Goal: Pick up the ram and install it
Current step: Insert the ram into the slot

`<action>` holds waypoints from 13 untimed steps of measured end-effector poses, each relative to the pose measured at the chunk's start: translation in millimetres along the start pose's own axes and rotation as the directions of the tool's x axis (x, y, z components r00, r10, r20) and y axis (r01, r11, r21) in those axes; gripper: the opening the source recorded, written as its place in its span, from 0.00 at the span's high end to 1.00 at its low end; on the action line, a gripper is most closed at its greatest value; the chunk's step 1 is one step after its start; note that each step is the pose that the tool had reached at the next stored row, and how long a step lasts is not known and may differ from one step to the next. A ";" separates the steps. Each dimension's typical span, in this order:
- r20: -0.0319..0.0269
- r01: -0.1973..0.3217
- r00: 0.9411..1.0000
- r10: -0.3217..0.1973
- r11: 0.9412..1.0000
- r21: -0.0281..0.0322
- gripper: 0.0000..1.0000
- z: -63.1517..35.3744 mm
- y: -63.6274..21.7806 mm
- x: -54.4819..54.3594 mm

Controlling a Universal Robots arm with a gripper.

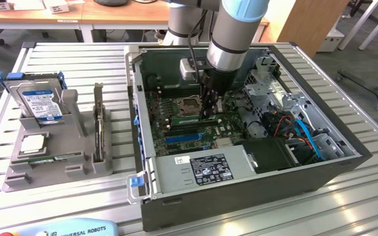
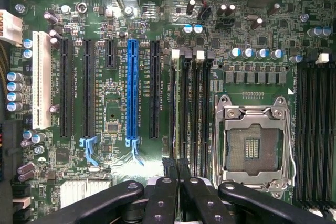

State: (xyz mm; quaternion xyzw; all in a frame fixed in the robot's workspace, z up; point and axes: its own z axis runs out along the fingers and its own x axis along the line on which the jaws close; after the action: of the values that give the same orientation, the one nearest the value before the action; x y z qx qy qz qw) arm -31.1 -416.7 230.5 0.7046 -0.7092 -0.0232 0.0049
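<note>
Slatted table [image 1: 77,59], open computer case [image 1: 241,199], grey rack [image 1: 38,181]

— Which colours do we meet on the board?
— We see a green motherboard [image 2: 115,108] carrying one bright blue slot [image 2: 132,93], a white slot [image 2: 42,80] and black slots [image 2: 66,87], plus a silver socket frame [image 2: 254,145]. The gripper [image 2: 177,182] is glossy black.
— And in the wider shot?
— We find a grey arm [image 1: 232,39] with a light-blue band, a dark grey case [image 1: 241,196] and a silver ribbed table [image 1: 77,59]. At the exterior view's left we note a grey holder [image 1: 18,179] and a hard drive [image 1: 41,101] with a blue-and-white label in a blue frame. At the exterior view's right we see a blue cable [image 1: 305,135]; lower centre, a white label [image 1: 205,169] printed in black.
</note>
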 end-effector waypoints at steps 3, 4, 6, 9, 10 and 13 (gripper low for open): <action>0.000 0.000 1.000 0.000 1.000 0.000 0.89 0.2 0.0 0.0; 0.000 0.000 1.000 0.000 1.000 0.000 0.89 0.2 0.0 0.1; 0.000 0.000 1.000 0.000 1.000 0.000 0.89 0.3 0.0 0.0; 0.000 0.000 1.000 0.000 1.000 0.000 0.89 0.4 0.0 0.3; 0.000 0.000 1.000 0.000 1.000 0.000 0.89 0.4 0.0 0.5; 0.000 0.000 1.000 0.000 1.000 0.000 0.89 0.3 0.0 0.8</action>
State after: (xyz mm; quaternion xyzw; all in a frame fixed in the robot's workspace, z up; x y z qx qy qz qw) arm -31.1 -417.4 230.2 0.7045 -0.7093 -0.0232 0.0049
